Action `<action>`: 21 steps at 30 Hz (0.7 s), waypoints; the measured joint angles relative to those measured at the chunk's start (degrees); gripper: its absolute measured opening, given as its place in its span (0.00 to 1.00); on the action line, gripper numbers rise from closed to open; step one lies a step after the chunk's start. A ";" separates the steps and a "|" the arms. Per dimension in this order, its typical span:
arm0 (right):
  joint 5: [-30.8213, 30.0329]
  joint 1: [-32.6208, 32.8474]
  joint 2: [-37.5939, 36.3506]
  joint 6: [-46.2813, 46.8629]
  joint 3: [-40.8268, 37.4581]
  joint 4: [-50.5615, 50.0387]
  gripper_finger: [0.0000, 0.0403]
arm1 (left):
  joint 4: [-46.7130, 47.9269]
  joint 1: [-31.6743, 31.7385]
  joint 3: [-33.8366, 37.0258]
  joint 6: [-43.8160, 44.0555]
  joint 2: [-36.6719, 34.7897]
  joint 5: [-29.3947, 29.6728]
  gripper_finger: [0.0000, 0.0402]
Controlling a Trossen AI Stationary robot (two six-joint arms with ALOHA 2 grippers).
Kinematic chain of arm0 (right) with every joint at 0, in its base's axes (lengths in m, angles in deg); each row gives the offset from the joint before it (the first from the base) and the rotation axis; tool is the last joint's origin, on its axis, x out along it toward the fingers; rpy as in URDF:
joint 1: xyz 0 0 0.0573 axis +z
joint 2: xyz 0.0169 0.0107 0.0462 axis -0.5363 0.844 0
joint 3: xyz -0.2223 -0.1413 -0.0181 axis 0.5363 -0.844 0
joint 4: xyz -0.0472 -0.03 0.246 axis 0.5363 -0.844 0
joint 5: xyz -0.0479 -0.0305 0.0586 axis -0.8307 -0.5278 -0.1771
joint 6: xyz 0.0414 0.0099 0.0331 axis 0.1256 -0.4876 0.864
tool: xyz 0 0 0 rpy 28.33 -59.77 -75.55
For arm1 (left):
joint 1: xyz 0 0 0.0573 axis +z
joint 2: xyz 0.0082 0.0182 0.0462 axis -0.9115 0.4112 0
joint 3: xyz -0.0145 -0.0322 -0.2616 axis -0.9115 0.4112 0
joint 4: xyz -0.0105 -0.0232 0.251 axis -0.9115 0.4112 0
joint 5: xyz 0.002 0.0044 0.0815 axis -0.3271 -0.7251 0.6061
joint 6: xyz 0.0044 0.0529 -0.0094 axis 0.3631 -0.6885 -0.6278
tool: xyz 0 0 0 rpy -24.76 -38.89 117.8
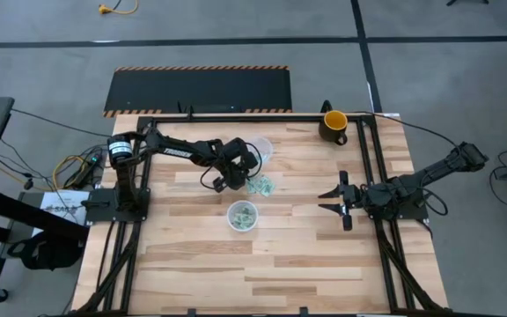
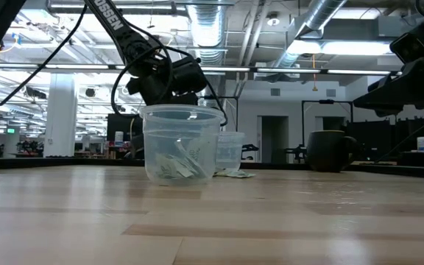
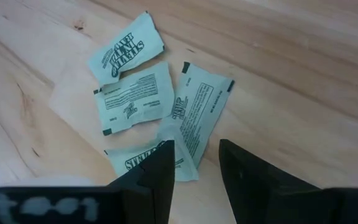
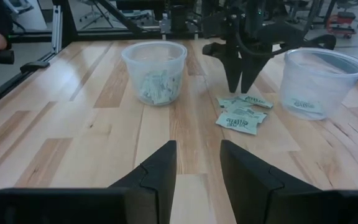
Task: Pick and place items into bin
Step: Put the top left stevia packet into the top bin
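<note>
Left gripper point(image 3: 196, 163) part-open, empty, above green packets point(image 3: 135, 99)

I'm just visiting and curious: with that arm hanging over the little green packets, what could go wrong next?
The packets lie overlapping on the table, so the open left gripper above them might pinch two at once, or slide off a flat one. A cup with a packet in it stands close beside the pile, so the arm could bump it. The cup holding more packets stands apart, so one could drop on the way.
</note>
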 joint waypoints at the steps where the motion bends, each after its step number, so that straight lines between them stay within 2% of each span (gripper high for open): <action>1: -0.01 0.00 0.01 0.02 0.00 -0.02 0.29 | 0.00 0.00 0.00 -0.02 0.00 0.00 0.29; 14: 0.00 0.00 0.00 0.00 0.02 -0.02 0.29 | -0.63 0.61 -0.07 0.42 1.27 -1.81 0.23; 21: 0.00 -0.01 0.00 0.01 0.01 -0.02 0.29 | -0.33 0.61 -0.07 -0.22 1.33 -1.73 0.16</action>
